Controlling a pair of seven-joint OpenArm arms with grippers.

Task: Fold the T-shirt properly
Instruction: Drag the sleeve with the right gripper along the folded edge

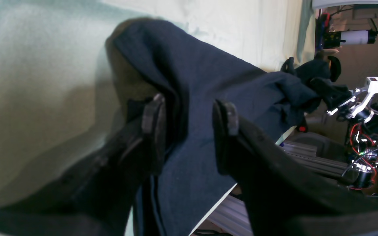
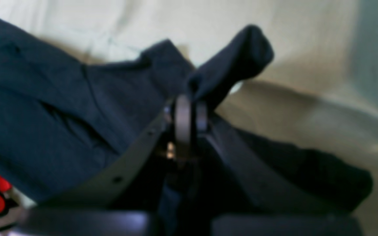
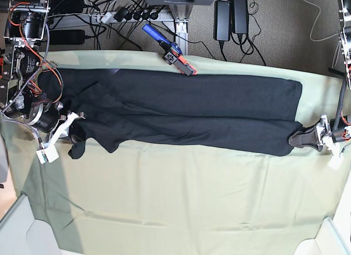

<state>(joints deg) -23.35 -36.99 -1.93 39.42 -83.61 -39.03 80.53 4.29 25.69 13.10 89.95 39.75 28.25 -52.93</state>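
Base view shows the T-shirt [image 3: 181,109] lying as a long, narrow black band across the far half of the pale green cloth [image 3: 181,205], folded lengthwise so one layer rests over another. That first fold looks still under way to me; the crosswise folds, to bring it down to a compact rectangle, appear to be what is left after it.

At the band's end on that view's left, the right gripper [image 2: 190,113] is pinched tight on a bunched corner of the shirt, a nub of fabric poking up past its pads. At the opposite end, the left gripper [image 1: 189,121] has its jaws parted to a middling gap, with the shirt's edge running between them but not clamped.

The shirt is matte, soft knit cotton, plain on the side showing, with a few shallow creases near the sleeve end. The cloth beneath is thin and smooth, faintly wrinkled. A red-and-blue tool [image 3: 170,48] lies at the far edge, just touching the shirt.
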